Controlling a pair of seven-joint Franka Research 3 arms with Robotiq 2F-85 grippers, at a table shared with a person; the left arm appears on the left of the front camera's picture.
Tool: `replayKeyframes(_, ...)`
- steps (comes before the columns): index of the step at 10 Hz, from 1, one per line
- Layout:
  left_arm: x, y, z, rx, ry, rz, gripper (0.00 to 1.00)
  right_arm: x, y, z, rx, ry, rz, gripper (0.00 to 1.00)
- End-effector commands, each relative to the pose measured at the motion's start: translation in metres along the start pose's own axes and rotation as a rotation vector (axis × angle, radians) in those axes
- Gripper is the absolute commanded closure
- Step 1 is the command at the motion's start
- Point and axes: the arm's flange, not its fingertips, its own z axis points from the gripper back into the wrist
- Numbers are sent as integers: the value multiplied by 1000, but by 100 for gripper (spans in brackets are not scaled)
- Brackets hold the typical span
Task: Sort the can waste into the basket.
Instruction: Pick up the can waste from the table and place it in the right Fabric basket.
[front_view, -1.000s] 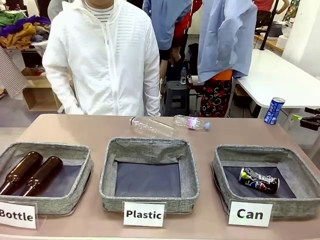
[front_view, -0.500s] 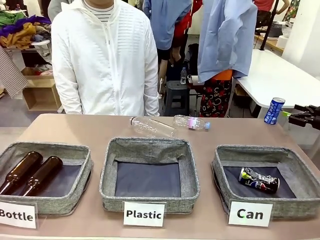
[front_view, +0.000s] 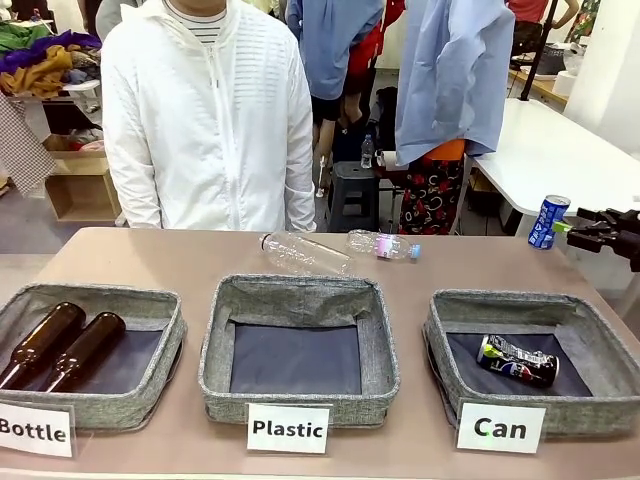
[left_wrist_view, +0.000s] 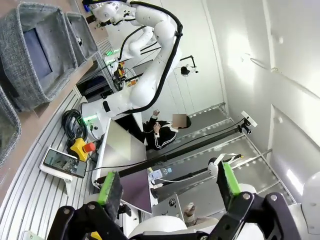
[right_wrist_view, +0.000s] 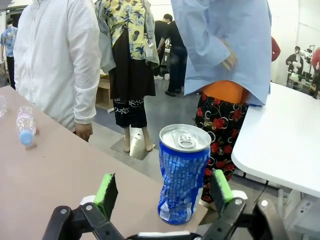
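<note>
A dented blue can (front_view: 548, 221) stands upright on the table's far right corner. My right gripper (front_view: 573, 227) reaches in from the right edge, open, with its tips just beside the can. In the right wrist view the blue can (right_wrist_view: 183, 172) stands between the spread green pads (right_wrist_view: 106, 192) of my right gripper (right_wrist_view: 163, 187), and no pad touches it. A crushed black can (front_view: 517, 361) lies in the grey basket (front_view: 500, 300) marked "Can" at the front right. My left gripper (left_wrist_view: 169, 184) is open and holds nothing, pointing away from the table.
The "Plastic" basket (front_view: 300, 290) sits front centre. The "Bottle" basket (front_view: 95, 295) at front left holds two brown bottles (front_view: 60, 348). Two clear plastic bottles (front_view: 305, 253) lie along the far edge. A person in a white jacket (front_view: 210, 110) stands behind the table.
My right gripper has come in from the right edge and moved left up to the blue can, still open. The person has shifted slightly.
</note>
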Motion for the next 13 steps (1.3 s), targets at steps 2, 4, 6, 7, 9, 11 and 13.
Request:
replayKeyframes(2, -1, -2, -1, -10, 5, -26, 0, 1, -1, 0, -2, -1, 2, 0)
replayKeyframes(4, -1, -2, -1, -10, 5, -26, 0, -3, -8, -8, -21, 34, -28, 0)
replayKeyframes(6, -1, -2, -1, -10, 5, -26, 0, -11, -19, -23, -47, 50, -61, 0)
replayKeyframes(7, -1, -2, -1, -10, 5, -26, 0, -14, -23, -30, -56, 42, -73, 0)
replayKeyframes(9, -1, -2, -1, -10, 5, -26, 0, -17, -27, -43, -50, 37, -87, 0)
replayKeyframes(11, -1, -2, -1, -10, 5, -26, 0, -18, -31, -57, -28, 26, -111, 0)
replayKeyframes(13, -1, -2, -1, -10, 5, -26, 0, -15, -33, -64, 33, 7, -129, 22)
